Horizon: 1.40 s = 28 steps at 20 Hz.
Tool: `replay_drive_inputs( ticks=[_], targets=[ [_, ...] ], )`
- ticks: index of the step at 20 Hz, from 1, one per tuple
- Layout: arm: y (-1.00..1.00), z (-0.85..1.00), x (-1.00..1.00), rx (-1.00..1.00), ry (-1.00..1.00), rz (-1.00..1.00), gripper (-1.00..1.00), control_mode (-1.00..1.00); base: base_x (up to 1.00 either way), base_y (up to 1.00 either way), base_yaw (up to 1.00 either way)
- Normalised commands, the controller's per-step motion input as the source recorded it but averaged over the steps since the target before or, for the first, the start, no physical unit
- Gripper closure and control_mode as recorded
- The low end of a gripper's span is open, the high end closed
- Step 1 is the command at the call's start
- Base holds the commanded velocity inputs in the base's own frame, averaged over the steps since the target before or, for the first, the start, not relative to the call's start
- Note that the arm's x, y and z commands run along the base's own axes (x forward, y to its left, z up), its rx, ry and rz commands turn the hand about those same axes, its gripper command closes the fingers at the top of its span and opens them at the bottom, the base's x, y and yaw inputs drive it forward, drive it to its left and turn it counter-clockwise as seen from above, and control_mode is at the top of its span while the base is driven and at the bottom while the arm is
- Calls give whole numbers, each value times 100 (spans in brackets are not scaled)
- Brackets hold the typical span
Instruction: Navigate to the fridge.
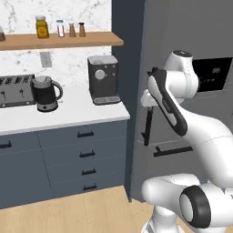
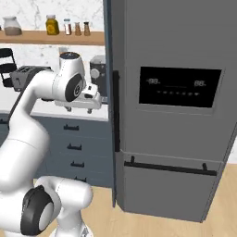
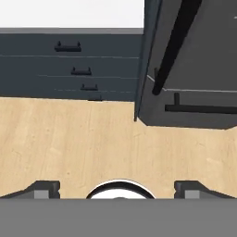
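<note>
Going left to right with the fridge (image 2: pixel 171 111) as anchor: off to its left sits the kettle (image 1: pixel 45 93), then the coffee machine (image 1: pixel 103 79) on the white counter (image 1: pixel 63 119), drawers (image 1: pixel 82 159) under it. The fridge is right up front, big stiff matte-grey box, heavy I'd guess, nothing to lift. If you ever grab it, the long vertical handle (image 2: pixel 115 111) is the spot. Gripper (image 3: pixel 118 187) hangs empty, fingers spread wide

A white marble wall (image 1: pixel 68 59) backs a wooden shelf (image 1: pixel 59 41) at ten o'clock; below, a white counter (image 1: pixel 63 116) tops blue-grey drawers (image 1: pixel 82 154) over light wood floor (image 3: pixel 69 143).
</note>
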Motion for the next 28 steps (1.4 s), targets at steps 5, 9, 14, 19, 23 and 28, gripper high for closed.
replay_drive_inputs(
  ticks=[5, 9, 14, 19, 23, 28],
  targets=[
    [0, 0, 0, 0, 0, 0, -100, 100, -22, -100, -3],
    [0, 0, 0, 0, 0, 0, -100, 100, 1, -100, 0],
    [0, 0, 0, 0, 0, 0, -100, 100, 0, -73, 0],
    [0, 0, 0, 0, 0, 0, -100, 100, 3, 0, 0],
    [0, 0, 0, 0, 0, 0, -100, 100, 56, 5, 0],
    [0, 0, 0, 0, 0, 0, -100, 100, 40, 0, 0]
  ],
)
